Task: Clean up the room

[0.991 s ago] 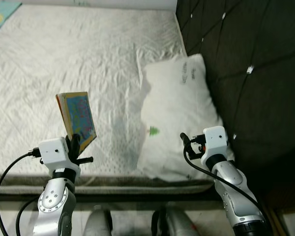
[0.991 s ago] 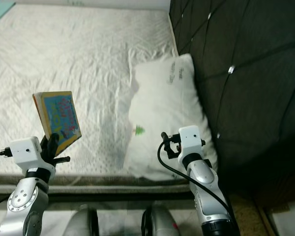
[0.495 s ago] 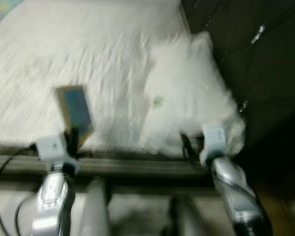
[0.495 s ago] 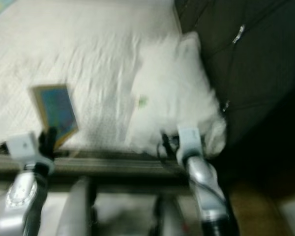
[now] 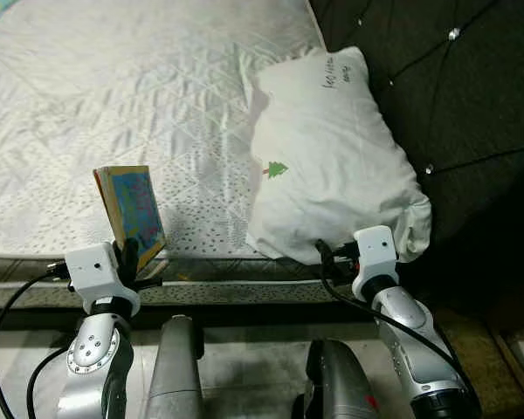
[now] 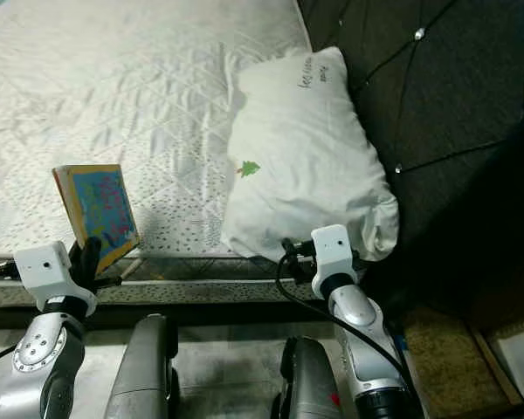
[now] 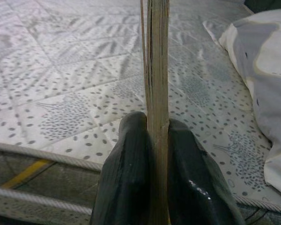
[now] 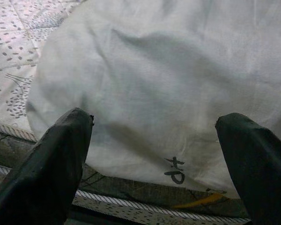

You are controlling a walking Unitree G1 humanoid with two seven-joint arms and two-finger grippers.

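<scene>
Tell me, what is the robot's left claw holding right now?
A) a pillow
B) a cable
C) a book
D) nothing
C: the left gripper is shut on the lower edge of a colourful book, held upright over the edge of the bed, while the open right gripper only faces the pillow.

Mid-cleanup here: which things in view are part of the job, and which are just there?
Job:
book, clamped upright in the left gripper
right gripper, jaws open, facing the pillow

Just there:
mattress
dark tufted headboard
</scene>
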